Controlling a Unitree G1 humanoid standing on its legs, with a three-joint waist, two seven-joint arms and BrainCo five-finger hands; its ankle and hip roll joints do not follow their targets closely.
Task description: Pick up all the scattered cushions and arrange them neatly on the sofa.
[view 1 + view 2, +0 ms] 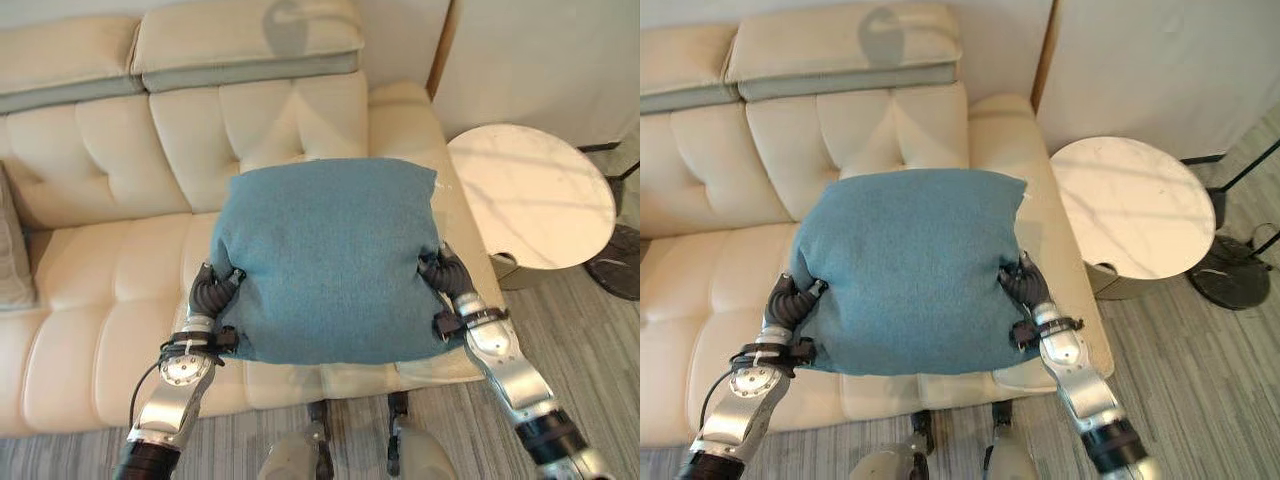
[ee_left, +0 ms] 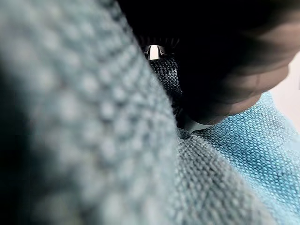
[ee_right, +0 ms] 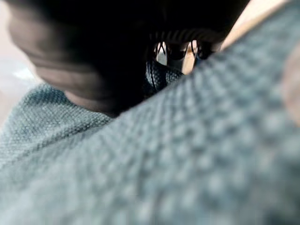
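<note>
A blue-green woven cushion (image 1: 330, 260) is held up over the right end of the cream sofa (image 1: 100, 300), its face tilted toward me. My left hand (image 1: 210, 293) grips its lower left edge and my right hand (image 1: 446, 273) its right edge. On each side the thumb lies on the front face and the fingers sit behind the cloth. In the left wrist view the cushion's weave (image 2: 243, 140) bunches against the dark hand cover, and the right wrist view shows the same cloth (image 3: 70, 140) pressed close.
A grey cushion (image 1: 12, 250) leans at the sofa's far left edge. A round white side table (image 1: 530, 195) stands right of the sofa arm, with a black lamp base (image 1: 1235, 285) beyond it. Striped grey carpet (image 1: 590, 330) lies in front.
</note>
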